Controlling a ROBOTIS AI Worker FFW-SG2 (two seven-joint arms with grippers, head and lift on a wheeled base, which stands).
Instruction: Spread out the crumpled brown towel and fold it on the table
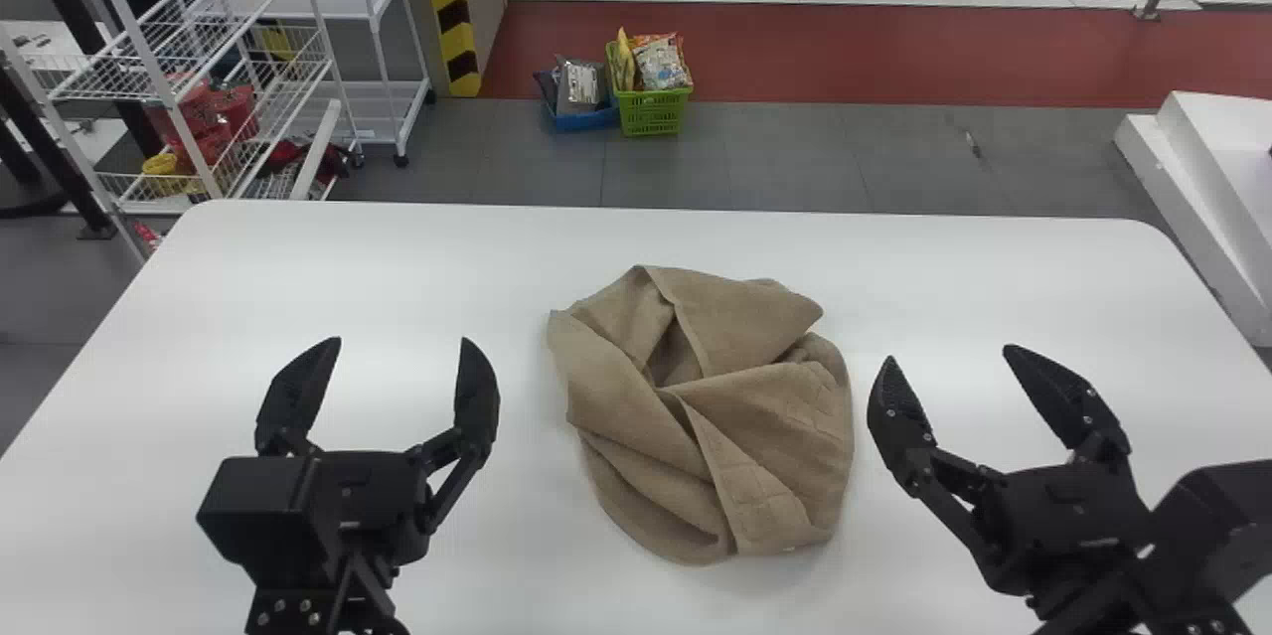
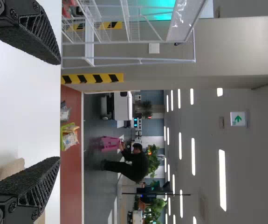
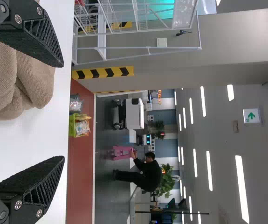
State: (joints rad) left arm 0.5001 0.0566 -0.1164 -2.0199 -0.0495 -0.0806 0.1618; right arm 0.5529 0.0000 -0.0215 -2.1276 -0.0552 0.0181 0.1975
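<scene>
The crumpled brown towel (image 1: pixel 765 416) lies bunched in loose folds on the white table (image 1: pixel 378 257), roughly at its middle. My left gripper (image 1: pixel 396 352) is over the table left of the towel, its fingers wide apart and nothing between them. To the towel's right, my right gripper (image 1: pixel 949 362) also stands open and empty, its left finger close to the towel's edge in the head view. The left wrist view has the left gripper (image 2: pixel 60 110) spread, with part of the towel (image 2: pixel 12 170) near one finger. In the right wrist view, the towel (image 3: pixel 36 79) shows by one finger of the right gripper (image 3: pixel 64 110).
White wire shelves (image 1: pixel 179 49) stand beyond the table's far left corner. On the floor past the far edge are a green basket (image 1: pixel 653 113) and a blue tray (image 1: pixel 586 120) with packages. A white stepped block (image 1: pixel 1207 188) is off to the right.
</scene>
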